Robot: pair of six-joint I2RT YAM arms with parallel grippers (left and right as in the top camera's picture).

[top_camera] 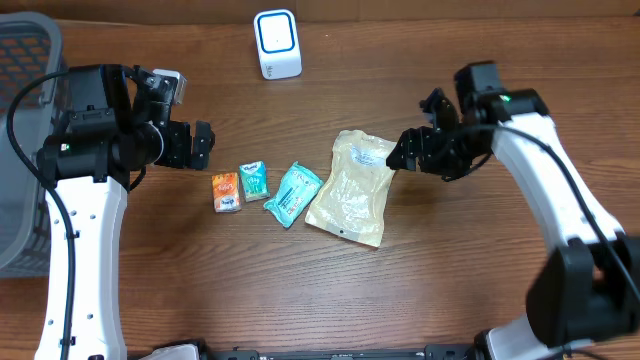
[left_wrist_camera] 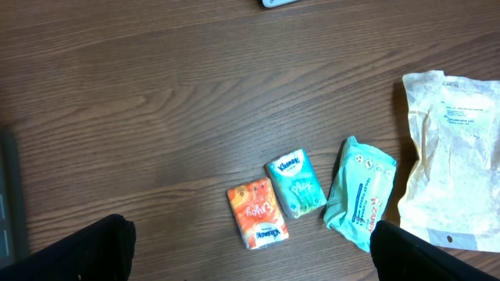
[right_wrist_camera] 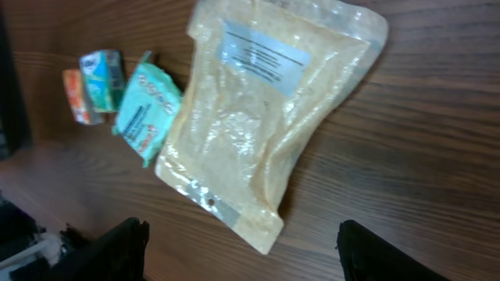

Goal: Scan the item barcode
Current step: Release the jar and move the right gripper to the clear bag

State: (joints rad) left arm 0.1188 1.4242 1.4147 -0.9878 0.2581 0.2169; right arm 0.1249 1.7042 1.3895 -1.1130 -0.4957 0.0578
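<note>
Four items lie in a row on the wooden table: an orange tissue pack (top_camera: pixel 226 191) (left_wrist_camera: pixel 257 212), a teal tissue pack (top_camera: pixel 254 181) (left_wrist_camera: pixel 295 184), a turquoise wipes pack (top_camera: pixel 293 193) (left_wrist_camera: pixel 359 192) and a large pale pouch (top_camera: pixel 352 187) (right_wrist_camera: pixel 262 117) with a white label. The white scanner (top_camera: pixel 277 43) stands at the back. My left gripper (top_camera: pixel 200 145) (left_wrist_camera: pixel 254 265) hangs open to the left of the orange pack, holding nothing. At the pouch's upper right corner my right gripper (top_camera: pixel 405 152) (right_wrist_camera: pixel 250 254) is open, its fingers spread wide and empty above the table beside the pouch.
A grey plastic basket (top_camera: pixel 20 150) stands at the table's left edge, behind the left arm. The wipes pack (right_wrist_camera: pixel 147 109) and both tissue packs show at the upper left of the right wrist view. Bare wood lies in front of the items.
</note>
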